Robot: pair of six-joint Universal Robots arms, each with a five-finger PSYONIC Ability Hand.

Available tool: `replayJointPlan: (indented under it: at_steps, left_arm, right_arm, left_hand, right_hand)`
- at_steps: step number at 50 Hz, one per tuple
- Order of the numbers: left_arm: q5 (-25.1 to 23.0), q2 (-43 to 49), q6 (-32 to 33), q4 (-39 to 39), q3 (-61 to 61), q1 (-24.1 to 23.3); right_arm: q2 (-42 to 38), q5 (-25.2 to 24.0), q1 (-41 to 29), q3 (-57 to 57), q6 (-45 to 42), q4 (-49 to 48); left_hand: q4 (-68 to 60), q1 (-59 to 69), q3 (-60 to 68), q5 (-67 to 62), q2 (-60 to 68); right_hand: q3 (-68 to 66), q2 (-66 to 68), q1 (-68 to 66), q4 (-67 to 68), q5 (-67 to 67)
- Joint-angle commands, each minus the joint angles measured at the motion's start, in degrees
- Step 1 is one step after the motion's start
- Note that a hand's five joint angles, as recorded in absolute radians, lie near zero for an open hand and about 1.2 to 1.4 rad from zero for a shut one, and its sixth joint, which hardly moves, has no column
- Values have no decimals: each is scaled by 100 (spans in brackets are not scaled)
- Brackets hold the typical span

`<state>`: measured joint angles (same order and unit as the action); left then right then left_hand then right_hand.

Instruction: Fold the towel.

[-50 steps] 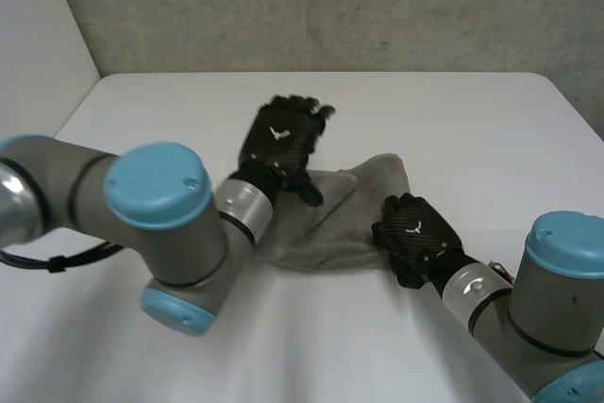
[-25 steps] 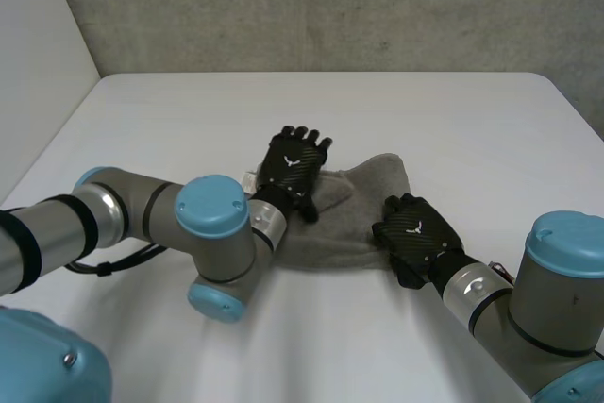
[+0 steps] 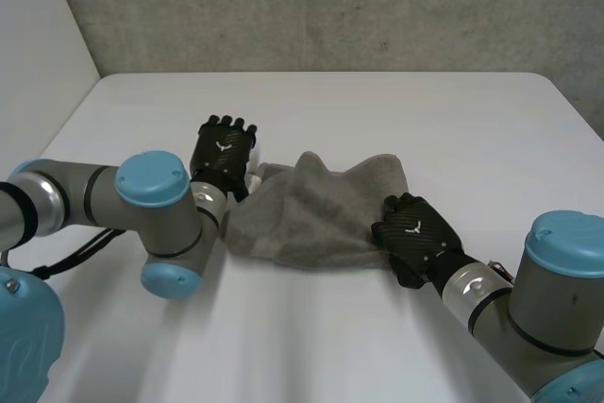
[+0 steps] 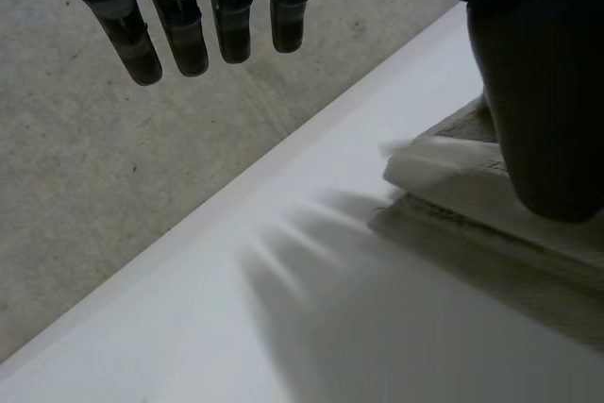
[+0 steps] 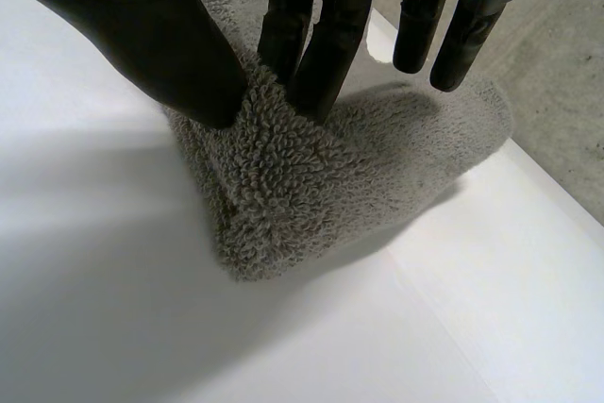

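Observation:
A grey towel [image 3: 304, 222] lies rumpled in the middle of the white table [image 3: 396, 115], with a raised ridge across its top. My left hand [image 3: 225, 150] is at the towel's left edge, fingers [image 4: 179, 30] straight and held off the table. Its thumb [image 4: 533, 110] rests against the layered towel edge [image 4: 453, 181]. My right hand [image 3: 413, 231] is at the towel's near right corner. There its thumb [image 5: 142, 30] and fingers [image 5: 316, 35] pinch the terry cloth [image 5: 283, 186], which bunches into a fold under them.
My left arm [image 3: 142, 205] lies low across the table's left side. A grey concrete wall [image 3: 330, 7] rises behind the table's far edge. Bare table surface surrounds the towel on the far side and in front.
My left hand has slid from the towel's top to its left edge. The towel now reaches further left and has humped up. The right hand has stayed put.

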<state>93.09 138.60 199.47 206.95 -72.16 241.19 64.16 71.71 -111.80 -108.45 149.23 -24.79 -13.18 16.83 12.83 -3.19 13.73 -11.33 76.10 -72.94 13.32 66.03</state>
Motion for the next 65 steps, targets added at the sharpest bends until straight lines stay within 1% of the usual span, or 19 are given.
replayJointPlan:
  at_steps: [1, 11, 21, 23, 24, 28, 29, 31, 32, 34, 35, 36, 37, 39, 40, 42, 45, 60, 65]
  left_arm:
    - [-1, -237, -101, -40, -193, -142]
    - [-19, -492, -365, -181, -228, -266]
    - [-71, -843, -357, -621, -176, -63]
    - [-237, -870, -365, -944, -167, 59]
    - [-238, -870, -365, -946, -167, 60]
    - [-633, -887, -392, -1603, -132, 130]
    - [-634, -887, -392, -1605, -132, 130]
    - [-783, -887, -470, -1955, -105, 200]
    - [-783, -887, -471, -1957, -105, 200]
    - [-888, -887, -794, -2245, -18, 261]
    - [-889, -887, -796, -2247, -17, 262]
    - [-958, -879, -1057, -2395, 44, 279]
    - [-959, -879, -1060, -2396, 44, 279]
    - [-1142, -887, -1541, -2667, 140, 358]
    - [-1144, -887, -1543, -2668, 141, 358]
    - [-1362, -896, -1885, -2861, 246, 463]
    - [-1486, -896, -2070, -2976, 343, 508]
    - [-1504, -844, -2255, -3143, 580, 859]
    - [-1547, -817, -2255, -3222, 580, 877]
  right_arm:
    - [0, 1, -9, 0, 1, 0]
    - [-9, 1, -9, -9, 1, 0]
    - [-9, 1, -9, -18, -34, 0]
    - [-9, 1, -9, -18, -34, 0]
    - [-9, 1, -17, -18, -34, 0]
    - [-9, 1, -18, -18, -34, 0]
    - [-9, 1, -18, -18, -34, 0]
    - [-9, 1, -18, -18, -43, 0]
    - [-9, 1, -18, -18, -34, 0]
    - [-9, 1, -18, -18, -34, 0]
    - [-9, 1, -18, -18, -34, 0]
    - [-9, 1, -18, -18, -43, 9]
    - [-9, 1, -18, -18, -43, 9]
    - [-9, 1, -18, -18, -43, 0]
    - [-9, 1, -18, -18, -43, 0]
    - [-9, 1, -18, -18, -43, 0]
    - [-9, 1, -18, -18, -43, 0]
    - [-9, 1, -26, -18, -43, 0]
    - [-9, 1, -26, -27, -43, 0]
  left_hand:
    - [318, -544, -283, 180, -234]
    - [318, -577, -283, 214, -267]
    - [318, -560, -283, 197, -250]
    - [318, -560, -283, 197, -250]
    - [318, -560, -283, 197, -250]
    - [318, -443, -283, 80, -133]
    - [318, -443, -283, 79, -133]
    - [318, 143, -283, -507, 453]
    - [318, 146, -283, -510, 456]
    - [318, 498, -283, -862, 808]
    - [318, 499, -283, -863, 809]
    - [318, 549, -283, -913, 859]
    - [318, 550, -283, -914, 860]
    - [318, 550, -283, -914, 860]
    - [318, 550, -283, -914, 860]
    - [318, 583, -283, -947, 893]
    - [318, 750, -283, -1114, 1060]
    - [318, 836, -283, -1199, 1146]
    - [318, 1070, -283, -1434, 1380]
  right_hand:
    - [133, 390, -706, -332, 397]
    - [133, 390, -706, -332, 397]
    - [133, 390, -706, -332, 397]
    - [133, 390, -706, -332, 397]
    - [133, 390, -706, -332, 397]
    - [133, 390, -706, -332, 397]
    - [133, 390, -706, -332, 397]
    - [133, 390, -706, -332, 397]
    - [133, 390, -706, -332, 397]
    - [133, 390, -706, -332, 397]
    - [133, 390, -706, -332, 397]
    - [133, 390, -706, -332, 397]
    - [133, 390, -706, -332, 397]
    - [133, 390, -706, -332, 397]
    - [133, 390, -706, -332, 397]
    - [133, 390, -706, -332, 397]
    - [133, 390, -706, -332, 397]
    - [133, 390, -706, -332, 397]
    - [133, 390, -706, -332, 397]
